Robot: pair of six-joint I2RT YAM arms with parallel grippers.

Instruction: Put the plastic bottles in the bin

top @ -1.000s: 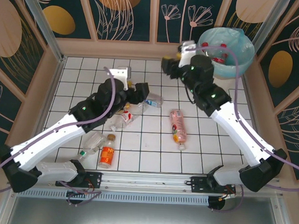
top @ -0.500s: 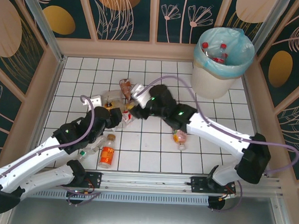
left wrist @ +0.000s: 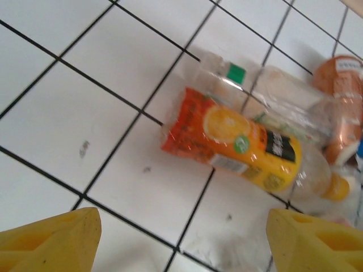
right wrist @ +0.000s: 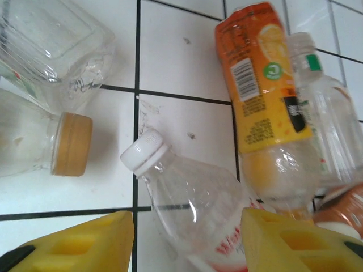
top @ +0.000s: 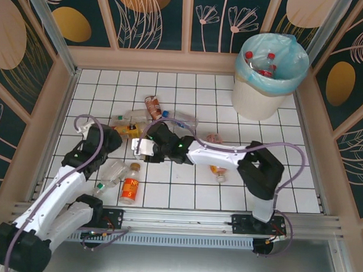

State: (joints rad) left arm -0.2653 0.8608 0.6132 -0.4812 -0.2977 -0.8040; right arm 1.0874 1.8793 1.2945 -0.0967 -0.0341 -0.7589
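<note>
The tiled tabletop (top: 184, 185) has to be crossed almost from side to side. The bin (top: 252, 102) stands at the far right corner with a few red-capped bottles (top: 269, 60) inside, while the plastic bottles (top: 139, 118) not yet binned lie heaped nearer the left edge. A long carry is therefore implied, and a weak hold could be lost on the way. The left hand (left wrist: 181, 243) and the right hand (right wrist: 187, 243) are set close together at the heap, so a knock between them is judged the larger risk. The right hand is held open, its jaws either side of a clear white-capped bottle (right wrist: 193, 198). That bottle is smooth, round and thin-walled, so it may be squeezed out or crushed if pinched off-centre. The orange-labelled bottle (right wrist: 258, 85) lies right against it and could be nudged or caught as well. The left hand is open and empty and is aimed at that same orange-labelled bottle, so neighbouring bottles might be disturbed by both hands at once.
</note>
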